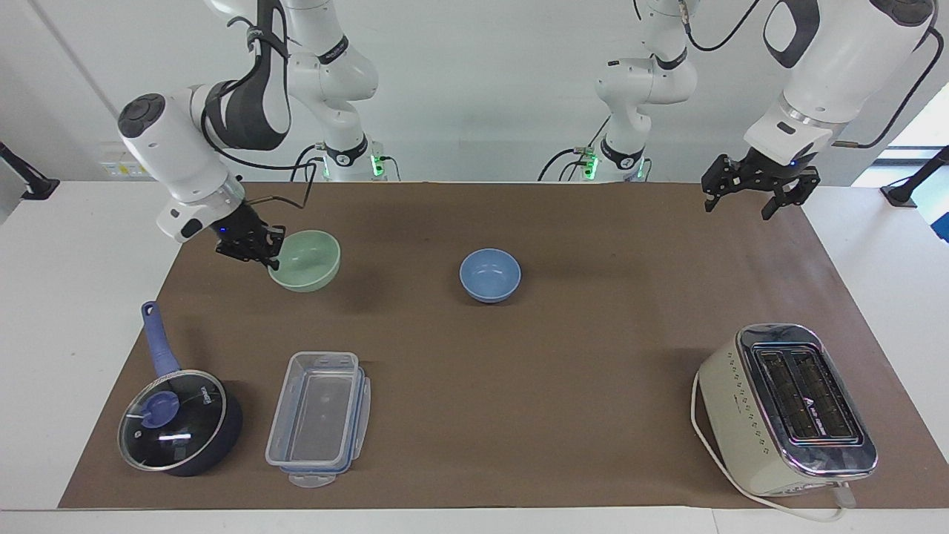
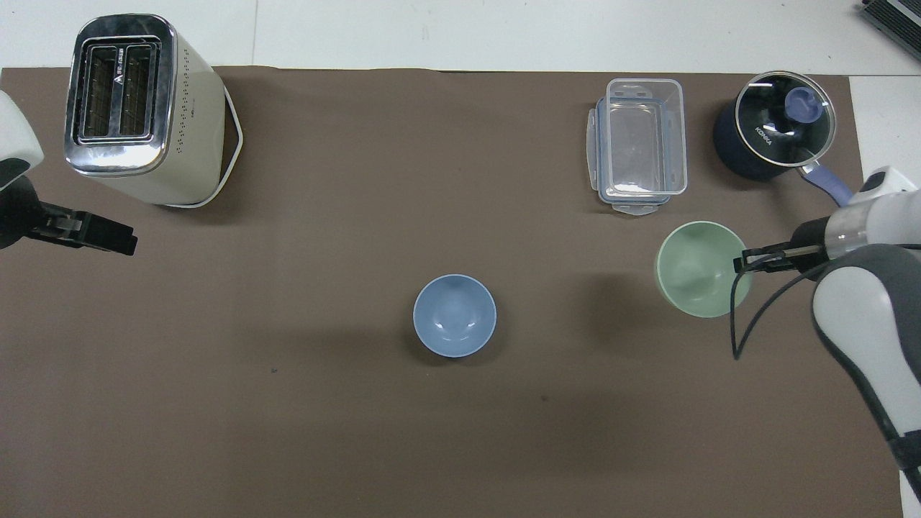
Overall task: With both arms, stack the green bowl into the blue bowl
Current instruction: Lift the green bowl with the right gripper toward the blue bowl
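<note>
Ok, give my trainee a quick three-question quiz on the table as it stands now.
1. True or false: the green bowl already sits inside the blue bowl.
2. What does the right gripper hold? A. the saucepan B. the green bowl's rim C. nothing
3. Fill in: the left gripper waits open, in the air near the ___.

Key: 1 false, the green bowl is lifted off the mat, apart from the blue bowl; 2 B; 3 toaster.
</note>
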{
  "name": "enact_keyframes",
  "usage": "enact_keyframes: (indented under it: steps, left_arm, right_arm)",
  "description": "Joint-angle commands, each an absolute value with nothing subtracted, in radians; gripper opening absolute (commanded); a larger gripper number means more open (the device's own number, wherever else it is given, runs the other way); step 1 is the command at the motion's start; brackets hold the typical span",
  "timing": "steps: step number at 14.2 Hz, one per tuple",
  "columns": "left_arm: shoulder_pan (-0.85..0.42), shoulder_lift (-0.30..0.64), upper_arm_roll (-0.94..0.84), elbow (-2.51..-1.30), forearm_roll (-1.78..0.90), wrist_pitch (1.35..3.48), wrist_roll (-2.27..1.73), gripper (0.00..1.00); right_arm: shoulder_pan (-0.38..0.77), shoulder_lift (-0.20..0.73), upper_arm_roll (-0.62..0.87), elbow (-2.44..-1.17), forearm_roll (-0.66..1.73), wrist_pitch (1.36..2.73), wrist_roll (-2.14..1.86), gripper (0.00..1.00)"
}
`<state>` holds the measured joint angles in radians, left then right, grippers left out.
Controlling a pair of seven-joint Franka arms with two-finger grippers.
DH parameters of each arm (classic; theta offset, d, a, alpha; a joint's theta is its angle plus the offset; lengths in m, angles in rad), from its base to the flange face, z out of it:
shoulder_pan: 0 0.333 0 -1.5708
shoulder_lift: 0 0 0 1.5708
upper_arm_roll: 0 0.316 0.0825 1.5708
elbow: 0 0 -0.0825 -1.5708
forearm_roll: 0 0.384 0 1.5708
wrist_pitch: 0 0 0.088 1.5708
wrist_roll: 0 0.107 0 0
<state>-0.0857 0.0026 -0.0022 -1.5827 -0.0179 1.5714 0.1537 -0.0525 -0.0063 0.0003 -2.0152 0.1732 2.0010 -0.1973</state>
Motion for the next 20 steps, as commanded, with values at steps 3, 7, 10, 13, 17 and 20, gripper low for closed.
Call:
enact_keyframes:
  steps: [3,7,10,13,17,20]
  left_arm:
    - [-0.069,-0.002,-0.009,-1.569,-0.032,1.548,0.156,1.0]
    - [-0.071,-0.003,-0.011,-1.572,-0.032,1.549,0.158,1.0]
    - [-0.069,-0.003,-0.011,-1.572,-0.031,1.551,0.161,1.0]
    - [-0.069,-0.003,-0.011,-1.572,-0.031,1.551,0.161,1.0]
    - [-0.069,-0.003,-0.011,-1.572,-0.031,1.551,0.161,1.0]
    - [-0.069,-0.003,-0.011,-1.572,-0.031,1.551,0.161,1.0]
  right_arm:
    - [0.127,0.001,0.005,-1.977,0.161,1.999,0.098,0.0]
    - [0.23,0.006,0.006,-1.953,0.15,2.0,0.25,0.0]
    - [0.325,0.04,0.005,-1.921,0.147,2.002,0.392,0.0]
    - [0.377,0.06,0.006,-1.899,0.144,2.029,0.489,0.0]
    - [0.426,0.08,0.008,-1.902,0.146,2.072,0.551,0.0]
    - [0.494,0.116,0.008,-1.928,0.14,2.152,0.603,0.0]
